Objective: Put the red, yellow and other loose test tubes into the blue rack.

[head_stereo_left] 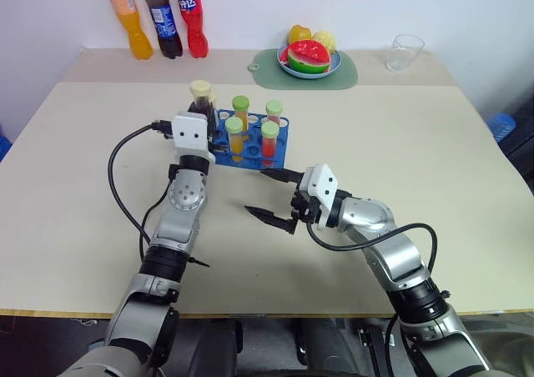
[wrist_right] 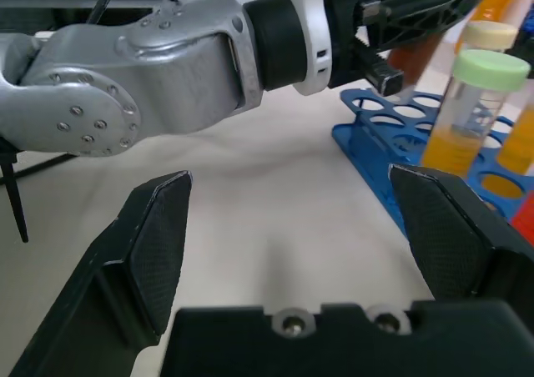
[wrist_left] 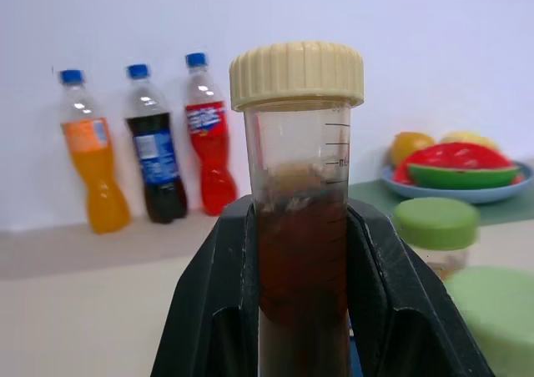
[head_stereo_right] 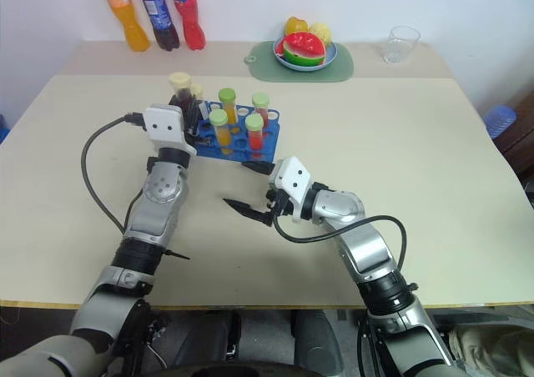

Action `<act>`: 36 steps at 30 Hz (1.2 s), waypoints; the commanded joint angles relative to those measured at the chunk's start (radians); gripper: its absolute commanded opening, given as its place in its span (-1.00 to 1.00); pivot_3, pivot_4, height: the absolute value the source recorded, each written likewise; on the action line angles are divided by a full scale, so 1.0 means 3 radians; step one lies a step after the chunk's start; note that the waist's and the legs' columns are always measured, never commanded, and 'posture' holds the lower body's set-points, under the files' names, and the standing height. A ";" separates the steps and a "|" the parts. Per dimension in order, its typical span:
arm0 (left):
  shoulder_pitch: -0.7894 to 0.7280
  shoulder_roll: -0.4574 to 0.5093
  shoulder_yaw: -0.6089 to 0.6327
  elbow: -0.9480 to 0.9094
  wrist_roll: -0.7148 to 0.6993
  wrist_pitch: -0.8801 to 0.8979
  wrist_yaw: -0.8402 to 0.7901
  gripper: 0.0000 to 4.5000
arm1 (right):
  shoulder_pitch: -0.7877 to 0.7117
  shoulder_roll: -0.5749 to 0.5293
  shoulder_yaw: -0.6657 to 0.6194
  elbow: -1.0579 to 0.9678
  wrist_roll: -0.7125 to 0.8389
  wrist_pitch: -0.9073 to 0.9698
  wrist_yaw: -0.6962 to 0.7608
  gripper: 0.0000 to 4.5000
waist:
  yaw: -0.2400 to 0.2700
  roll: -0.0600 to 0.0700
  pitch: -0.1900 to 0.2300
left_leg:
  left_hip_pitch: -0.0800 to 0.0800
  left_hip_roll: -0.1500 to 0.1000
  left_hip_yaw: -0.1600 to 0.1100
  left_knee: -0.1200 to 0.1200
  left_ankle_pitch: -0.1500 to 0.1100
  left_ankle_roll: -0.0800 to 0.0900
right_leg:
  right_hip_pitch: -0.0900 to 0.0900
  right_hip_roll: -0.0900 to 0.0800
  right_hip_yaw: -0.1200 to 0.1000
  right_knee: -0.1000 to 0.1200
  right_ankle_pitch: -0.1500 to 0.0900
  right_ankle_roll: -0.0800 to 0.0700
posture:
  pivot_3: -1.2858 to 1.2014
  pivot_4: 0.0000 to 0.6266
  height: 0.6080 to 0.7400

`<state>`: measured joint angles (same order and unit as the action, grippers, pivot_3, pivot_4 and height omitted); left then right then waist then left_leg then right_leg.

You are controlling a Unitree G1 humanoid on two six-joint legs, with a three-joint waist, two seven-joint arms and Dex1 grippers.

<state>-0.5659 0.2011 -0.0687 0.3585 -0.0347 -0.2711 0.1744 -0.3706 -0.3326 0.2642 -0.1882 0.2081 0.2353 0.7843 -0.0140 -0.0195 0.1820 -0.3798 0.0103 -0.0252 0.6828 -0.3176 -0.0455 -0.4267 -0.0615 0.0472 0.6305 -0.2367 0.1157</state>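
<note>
Nearest, the right gripper hangs empty with jaws spread wide, while farther left the left gripper clamps a cream-capped tube of brown liquid at the blue rack's left end. Rigid, light and probably slick, it is best held mid-body. Green-capped tubes crowd the neighbouring holes; soda bottles and a fruit plate stand far behind.

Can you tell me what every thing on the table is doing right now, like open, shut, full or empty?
left gripper: shut on the brown tube
brown tube: upright, cream cap on, held over the rack's left end
right gripper: open, empty
blue rack: standing, some holes empty
green-capped tubes: upright in the rack, capped
soda bottles: standing, capped
glass: upright, empty
</note>
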 commanded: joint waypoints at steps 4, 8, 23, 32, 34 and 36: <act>-0.0134 -0.0056 0.0182 0.0282 0.0157 -0.0244 0.0017 -0.64 | 0.0047 -0.0008 -0.0062 -0.0151 0.0006 -0.0056 -0.0079 0.86 | 0.0005 0.0000 0.0000 | -0.0001 0.0000 0.0000 0.0000 0.0000 0.0000 | 0.0000 0.0000 0.0000 0.0000 0.0000 0.0000 | 0.03 -0.52 0.91; -0.0200 -0.0136 0.0260 0.0488 0.0164 -0.0284 0.0035 -0.64 | 0.0045 0.0013 -0.0053 -0.0139 0.0012 -0.0049 -0.0111 0.86 | 0.0005 0.0000 0.0000 | -0.0001 0.0000 -0.0001 0.0000 0.0000 0.0000 | 0.0000 0.0000 -0.0001 0.0000 0.0000 0.0000 | 0.03 -0.52 0.91; -0.0392 -0.0328 0.0456 0.1071 0.0126 -0.0715 -0.0007 -0.64 | 0.0066 0.0025 -0.0034 -0.0169 0.0027 -0.0019 -0.0185 0.86 | 0.0002 0.0000 0.0000 | 0.0001 0.0000 0.0000 0.0000 0.0000 0.0000 | 0.0001 0.0001 -0.0001 0.0000 0.0000 0.0000 | 0.03 -0.52 0.91; -0.0332 -0.0377 0.0549 0.1043 -0.0024 -0.0820 -0.0221 0.01 | 0.0074 -0.0004 -0.0053 -0.0208 0.0035 0.0004 -0.0182 0.86 | 0.0004 0.0000 0.0000 | 0.0001 0.0000 -0.0001 0.0000 0.0000 0.0000 | 0.0001 0.0001 -0.0001 0.0000 0.0000 0.0000 | 0.03 -0.52 0.91; -0.0274 -0.0379 0.0587 0.0861 -0.0083 -0.0803 -0.0248 0.46 | 0.0070 -0.0016 -0.0074 -0.0224 0.0036 0.0004 -0.0188 0.86 | 0.0005 0.0000 0.0000 | 0.0001 0.0000 -0.0001 0.0000 0.0000 0.0000 | 0.0001 0.0001 -0.0001 0.0000 0.0000 0.0000 | 0.03 -0.52 0.91; -0.0155 -0.0388 0.0610 0.0490 -0.0189 -0.0683 -0.0333 0.67 | 0.0055 -0.0057 -0.0156 -0.0265 0.0088 0.0033 -0.0177 0.86 | -0.0001 0.0000 0.0000 | 0.0000 0.0000 -0.0002 0.0000 0.0000 0.0000 | 0.0001 0.0001 -0.0001 0.0000 0.0000 0.0000 | 0.03 -0.52 0.91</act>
<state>-0.6187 0.0833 0.0975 0.6105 -0.0626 -0.4807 0.0912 -0.3494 -0.3378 0.2565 -0.2118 0.2124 0.2471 0.7319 -0.0143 -0.0194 0.1820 -0.3799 0.0105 -0.0257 0.6827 -0.3177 -0.0454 -0.4266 -0.0613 0.0470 0.6304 -0.2367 0.1158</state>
